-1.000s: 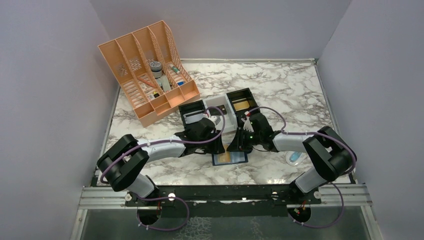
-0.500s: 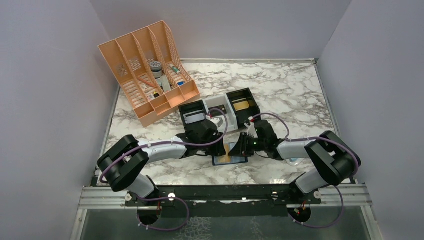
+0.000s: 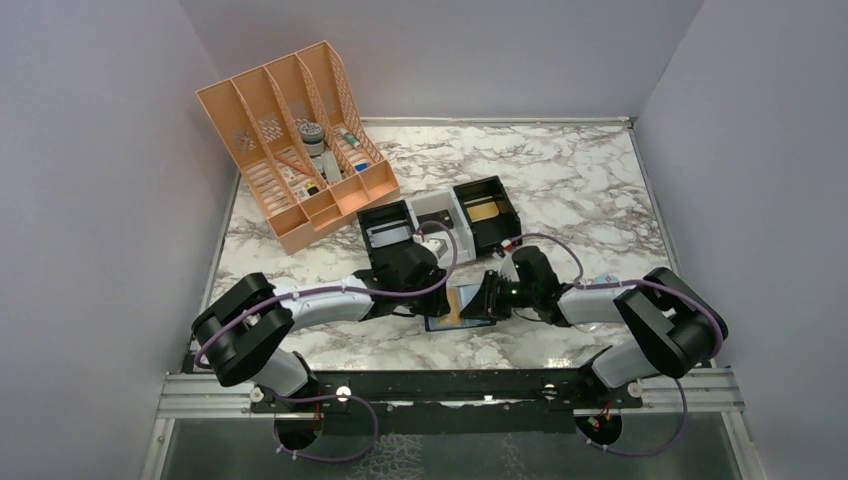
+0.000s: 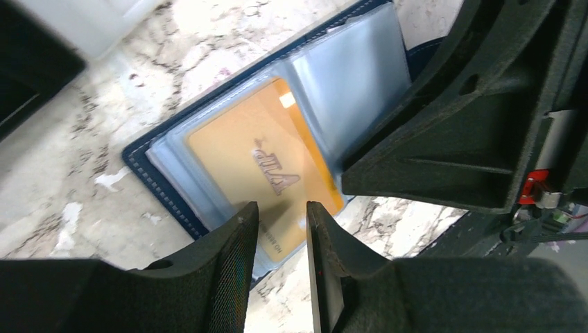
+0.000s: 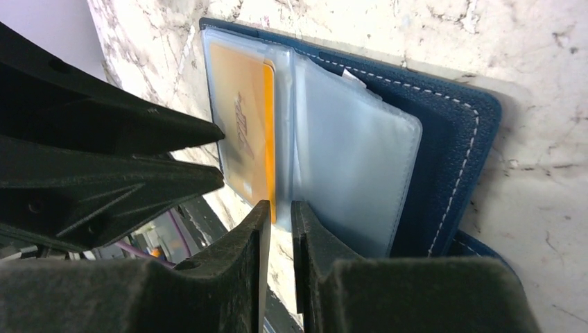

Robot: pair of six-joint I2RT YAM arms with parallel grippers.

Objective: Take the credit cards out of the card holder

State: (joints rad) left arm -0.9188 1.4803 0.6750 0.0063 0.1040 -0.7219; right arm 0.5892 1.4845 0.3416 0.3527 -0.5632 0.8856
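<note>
From above, an orange file rack [image 3: 290, 150] and three small trays [image 3: 435, 212] stand behind both arms on the marble tabletop [image 3: 560, 170]; the far right side lies open.

The left wrist view shows the card holder [image 4: 149, 173] spread flat with a gold card [image 4: 263, 173] in its clear sleeve. The left gripper [image 4: 281, 263] is narrowly parted over the card's edge.

In the right wrist view, the right gripper [image 5: 281, 257] is nearly pressed together at the card's corner; a pinch cannot be told.

marble table [image 3: 560, 170] with card holder [image 5: 444, 132], box trays [image 3: 478, 186], orange rack [image 3: 290, 150]
</note>
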